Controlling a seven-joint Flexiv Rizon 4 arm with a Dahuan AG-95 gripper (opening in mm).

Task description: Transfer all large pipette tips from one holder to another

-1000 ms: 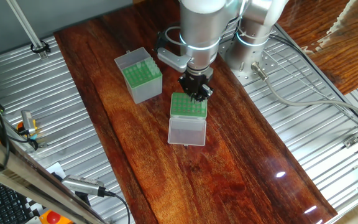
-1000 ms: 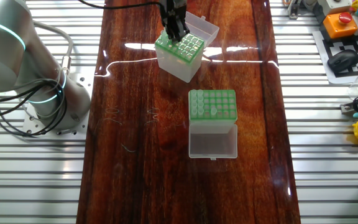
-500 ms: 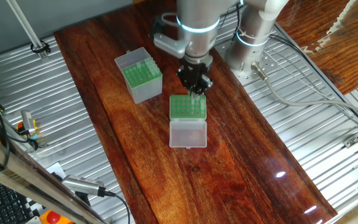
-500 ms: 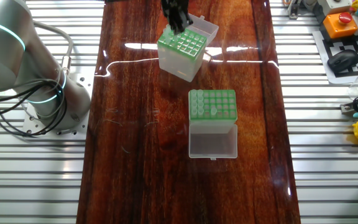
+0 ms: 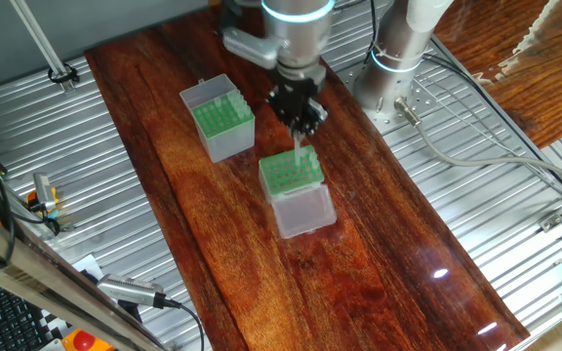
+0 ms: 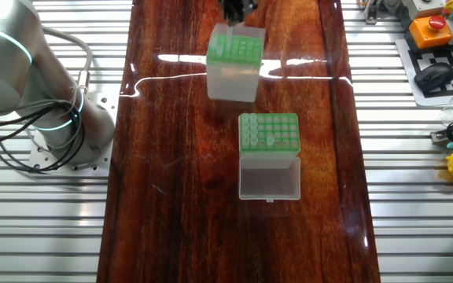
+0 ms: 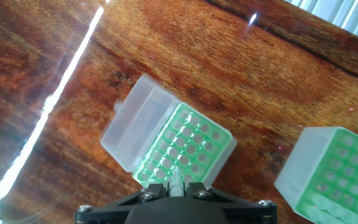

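The pincer [image 5: 299,122] is clenched on one large pipette tip [image 5: 301,156]. It is higher above the table [image 5: 174,185] than it was a moment ago. The tip is thin and whitish and points down at the green top of the whitish holder [image 5: 296,190].

The whitish holder has moved too. Before, it sat flat with its clear lid [image 7: 135,127] lying open on the table. Now it is turned and tipped, and it looks pulled up under the pincer. I cannot tell if its bottom touches the table.

In the hand view, the tip [image 7: 176,177] sits between the two fingers, with its lower end at the near edge of the green holes.

The grey holder [image 5: 218,117] stands in the same spot, well apart, with its lid open beside it.
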